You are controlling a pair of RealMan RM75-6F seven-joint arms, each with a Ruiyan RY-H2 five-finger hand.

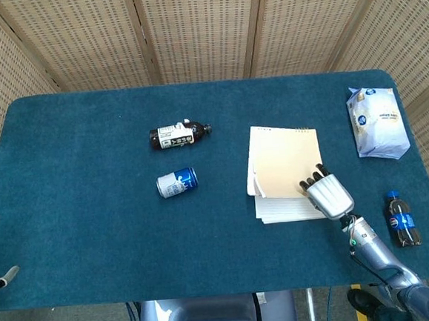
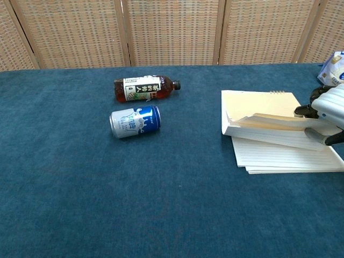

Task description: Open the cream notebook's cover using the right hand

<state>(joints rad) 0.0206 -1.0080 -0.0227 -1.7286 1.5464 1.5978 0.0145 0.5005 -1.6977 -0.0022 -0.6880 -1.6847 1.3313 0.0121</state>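
Matt paper notebook [image 1: 284, 171], glossy metal can [image 1: 177, 183], rough blue cloth table [image 1: 73, 157].

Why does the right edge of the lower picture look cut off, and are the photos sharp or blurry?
In the chest view the right hand lifting the cream notebook's cover runs past the frame edge, as does the white bag; both show whole in the head view. Both views are evenly lit and sharp, with only soft shadows; the tea bottle label shows clearly but its print is too small to read.
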